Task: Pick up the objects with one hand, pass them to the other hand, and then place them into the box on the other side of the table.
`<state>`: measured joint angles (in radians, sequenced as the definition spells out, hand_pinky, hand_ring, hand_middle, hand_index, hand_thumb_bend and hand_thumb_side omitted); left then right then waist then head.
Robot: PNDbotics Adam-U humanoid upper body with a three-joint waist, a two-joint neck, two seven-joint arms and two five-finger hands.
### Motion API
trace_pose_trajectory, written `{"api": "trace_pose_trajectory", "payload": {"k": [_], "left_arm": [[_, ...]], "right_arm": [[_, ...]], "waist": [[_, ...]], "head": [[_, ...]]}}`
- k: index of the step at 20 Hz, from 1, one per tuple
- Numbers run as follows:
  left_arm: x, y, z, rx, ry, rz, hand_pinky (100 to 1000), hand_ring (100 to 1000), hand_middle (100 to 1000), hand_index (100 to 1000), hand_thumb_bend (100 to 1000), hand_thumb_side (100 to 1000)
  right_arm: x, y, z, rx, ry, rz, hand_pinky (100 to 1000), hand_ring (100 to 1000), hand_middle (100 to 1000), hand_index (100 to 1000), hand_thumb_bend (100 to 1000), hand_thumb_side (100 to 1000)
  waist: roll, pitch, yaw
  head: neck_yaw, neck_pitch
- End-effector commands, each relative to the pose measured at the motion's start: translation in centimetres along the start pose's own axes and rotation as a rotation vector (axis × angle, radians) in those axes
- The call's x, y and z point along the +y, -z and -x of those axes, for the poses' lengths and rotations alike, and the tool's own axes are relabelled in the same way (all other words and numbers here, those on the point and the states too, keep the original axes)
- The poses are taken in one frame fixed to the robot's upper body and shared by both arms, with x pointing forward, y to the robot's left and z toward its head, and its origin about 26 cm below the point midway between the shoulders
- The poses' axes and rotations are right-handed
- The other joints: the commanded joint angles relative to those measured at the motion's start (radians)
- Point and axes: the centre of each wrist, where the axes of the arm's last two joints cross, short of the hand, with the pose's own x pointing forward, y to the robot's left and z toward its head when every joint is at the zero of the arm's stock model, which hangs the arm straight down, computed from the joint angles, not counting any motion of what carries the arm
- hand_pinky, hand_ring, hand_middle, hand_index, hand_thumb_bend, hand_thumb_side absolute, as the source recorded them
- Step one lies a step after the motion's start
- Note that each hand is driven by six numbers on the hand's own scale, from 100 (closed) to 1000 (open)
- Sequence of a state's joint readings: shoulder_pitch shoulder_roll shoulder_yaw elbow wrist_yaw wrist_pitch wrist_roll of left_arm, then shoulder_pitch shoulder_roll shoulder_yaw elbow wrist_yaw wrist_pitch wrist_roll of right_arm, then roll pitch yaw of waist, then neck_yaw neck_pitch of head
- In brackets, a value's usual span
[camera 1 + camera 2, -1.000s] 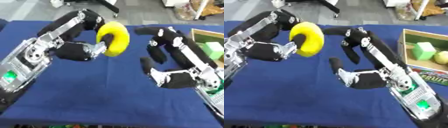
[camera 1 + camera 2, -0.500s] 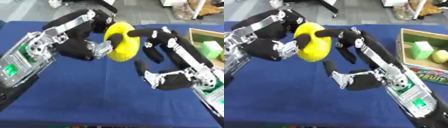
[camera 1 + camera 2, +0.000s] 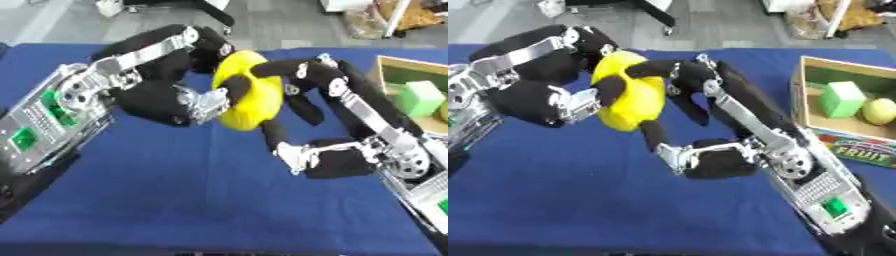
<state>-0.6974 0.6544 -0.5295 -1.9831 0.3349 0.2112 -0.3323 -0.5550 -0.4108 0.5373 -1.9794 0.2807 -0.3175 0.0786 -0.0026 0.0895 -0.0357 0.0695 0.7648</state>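
Since a second ago the right hand [image 3: 710, 160] has closed the gap to the yellow object [image 3: 249, 90]: it stood well apart from it with fingers spread, and now its fingers reach onto the object's right side. Nearest the camera, the right palm hangs high over the blue table [image 3: 192, 200], its thumb pointing up toward the underside of the yellow object. Above the palm, the right fingers [image 3: 662, 67] arch over and lie against the object's top and right face, curled partly round it, while the thumb below stands just short of it or barely touching; which, cannot be told. On the other side of those fingers, the left hand [image 3: 162, 102] holds the object, its thumb pressed on the near face and its fingers curled round the far top edge, clamped on it. So the yellow object sits in the air between the two hands, above the table's middle. Farther right, beyond the right wrist, the box [image 3: 807, 95] stands at the table's edge with a green block [image 3: 842, 99] and a yellowish fruit [image 3: 879, 111] inside, side by side.
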Motion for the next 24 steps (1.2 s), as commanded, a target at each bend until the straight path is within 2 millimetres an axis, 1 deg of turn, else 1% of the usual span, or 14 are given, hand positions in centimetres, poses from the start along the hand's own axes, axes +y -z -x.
{"api": "trace_pose_trajectory", "payload": {"k": [1, 4, 8, 11, 12, 13, 14, 15, 17, 19, 20, 21, 23, 24], "left_arm": [[0.4, -0.1, -0.8, -0.005, 0.006, 0.028, 659, 429, 365, 507, 100, 437], [0.5, -0.2, -0.9, -0.002, -0.013, 0.038, 660, 430, 365, 507, 100, 440], [0.7, -0.3, -0.9, -0.002, -0.025, 0.043, 661, 431, 366, 508, 100, 443], [0.8, -0.4, -1.0, -0.006, -0.029, 0.046, 663, 433, 367, 510, 100, 447], [0.9, -0.4, -1.1, -0.011, -0.028, 0.049, 663, 434, 368, 510, 100, 447], [1.0, -0.4, -1.1, -0.013, -0.027, 0.053, 664, 436, 368, 511, 100, 448], [1.0, -0.4, -1.1, -0.015, -0.027, 0.056, 665, 437, 369, 512, 100, 450], [1.0, -0.4, -1.1, -0.015, -0.027, 0.059, 668, 442, 374, 518, 100, 456], [1.0, -0.4, -1.2, -0.017, -0.027, 0.064, 671, 447, 379, 524, 100, 461], [1.1, -0.4, -1.2, -0.020, -0.026, 0.063, 675, 460, 396, 541, 100, 473], [1.1, -0.4, -1.2, -0.020, -0.023, 0.059, 680, 471, 412, 557, 100, 495], [1.2, -0.5, -1.2, -0.022, -0.017, 0.055, 690, 491, 440, 588, 100, 551], [1.3, -0.7, -1.2, -0.028, 0.001, 0.045, 703, 517, 476, 628, 100, 625], [1.5, -0.8, -1.2, -0.031, 0.016, 0.036, 720, 547, 513, 669, 165, 677]], "right_arm": [[-0.8, 0.5, -0.5, -0.025, -0.077, 0.001, 115, 135, 100, 860, 100, 100], [-0.8, 0.5, -0.5, -0.025, -0.122, 0.009, 112, 133, 100, 822, 100, 100], [-0.5, 0.3, -0.5, -0.017, -0.169, 0.029, 105, 130, 100, 725, 100, 100], [-0.3, 0.1, -0.5, 0.009, -0.190, 0.056, 100, 119, 100, 602, 100, 100], [-0.3, 0.1, -0.5, 0.016, -0.196, 0.065, 100, 117, 100, 583, 100, 100], [-0.2, 0.1, -0.5, 0.021, -0.200, 0.075, 100, 111, 100, 511, 100, 100], [-0.1, 0.1, -0.5, 0.024, -0.201, 0.085, 100, 107, 100, 491, 100, 100], [0.0, 0.1, -0.5, 0.027, -0.201, 0.093, 100, 100, 100, 443, 100, 100], [0.1, 0.2, -0.6, 0.032, -0.195, 0.111, 100, 100, 100, 380, 100, 100], [0.2, 0.2, -0.6, 0.037, -0.188, 0.127, 100, 100, 100, 359, 100, 100], [0.2, 0.2, -0.6, 0.038, -0.185, 0.135, 100, 100, 100, 349, 100, 100], [0.2, 0.2, -0.6, 0.039, -0.184, 0.142, 100, 100, 100, 337, 100, 100], [0.2, 0.2, -0.6, 0.040, -0.183, 0.152, 100, 100, 100, 330, 100, 100], [0.3, 0.2, -0.6, 0.041, -0.183, 0.154, 100, 100, 100, 327, 100, 100]], "waist": [[0.014, -0.020, 0.000], [0.013, -0.021, 0.002], [0.011, -0.021, 0.004], [0.011, -0.022, 0.005], [0.011, -0.022, 0.005], [0.011, -0.022, 0.006], [0.011, -0.023, 0.006], [0.011, -0.023, 0.006], [0.011, -0.023, 0.007], [0.011, -0.023, 0.007], [0.011, -0.023, 0.007], [0.011, -0.023, 0.007], [0.011, -0.023, 0.007], [0.010, -0.023, 0.007]], "head": [[-0.002, 0.005], [-0.002, 0.005], [-0.001, 0.005], [0.001, 0.005], [0.001, 0.005], [0.001, 0.005], [0.001, 0.005], [0.000, 0.005], [-0.001, 0.005], [-0.002, 0.005], [-0.003, 0.005], [-0.003, 0.005], [-0.004, 0.005], [-0.005, 0.005]]}}
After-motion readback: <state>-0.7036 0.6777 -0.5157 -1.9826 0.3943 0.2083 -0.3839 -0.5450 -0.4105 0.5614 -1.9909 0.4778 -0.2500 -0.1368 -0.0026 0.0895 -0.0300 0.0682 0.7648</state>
